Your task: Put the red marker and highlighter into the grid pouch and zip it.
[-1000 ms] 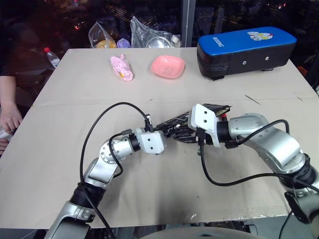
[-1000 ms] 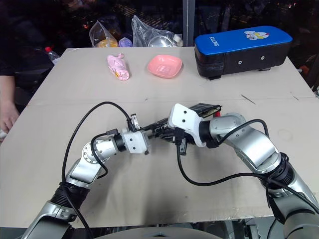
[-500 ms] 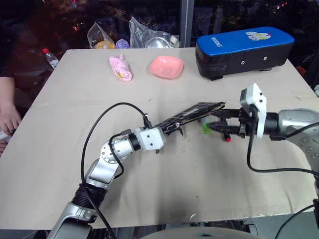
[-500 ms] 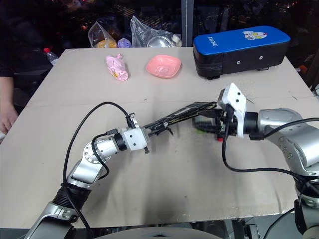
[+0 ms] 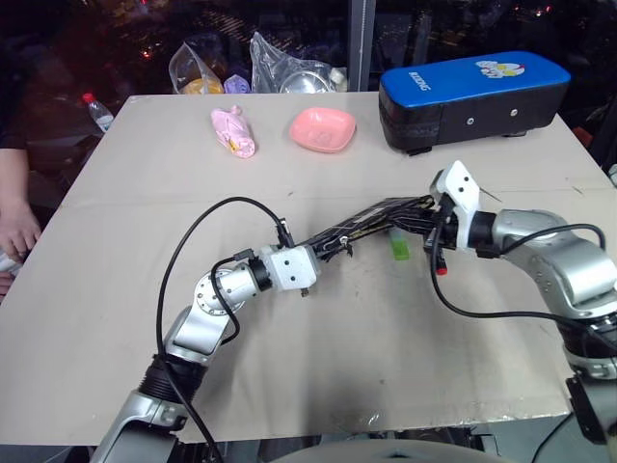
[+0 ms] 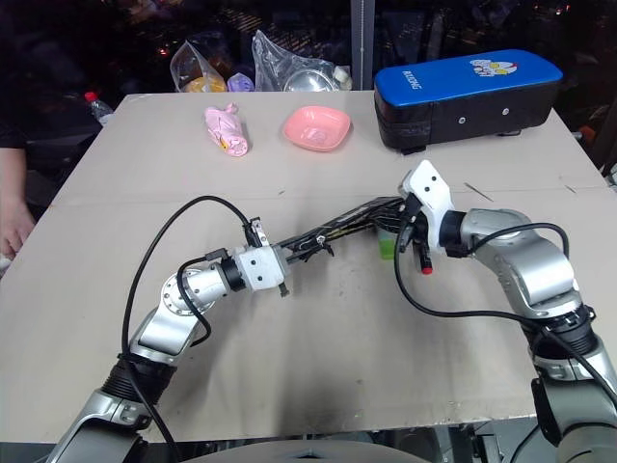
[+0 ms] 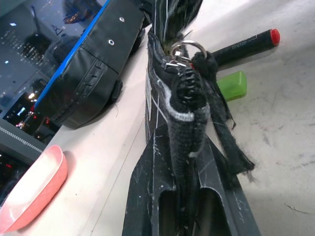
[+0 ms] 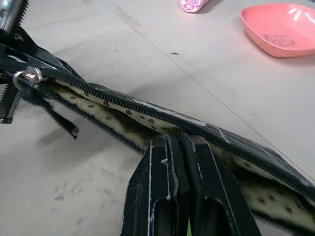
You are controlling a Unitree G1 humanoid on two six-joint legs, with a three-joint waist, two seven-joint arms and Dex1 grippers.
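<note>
1. Flat black fabric grid pouch with white grid lines [image 5: 371,220] — stretched clear of the table at centre frame, slanting up to the right between the two claws; its zipper gapes, showing tan lining.
2. Left gripper [image 5: 333,253] — pinched tight on the pouch's lower-left end, next to the zipper's ring pull [image 7: 188,49].
3. Right gripper [image 6: 393,214] — fingers pressed together on the pouch's rim at the upper-right end.
4. Chunky green highlighter [image 5: 399,247] — lying on the beige table [image 5: 318,357], just under the pouch's right end.
5. Slim red-and-black marker [image 7: 248,44] — lying on the table beside the highlighter, red end outward.
6. Upper part of frame — blue-topped black case [image 5: 472,92], pink dish [image 5: 324,129], pink wrapped bundle [image 5: 236,132].
7. Left edge — a person's hand [image 5: 17,231].
</note>
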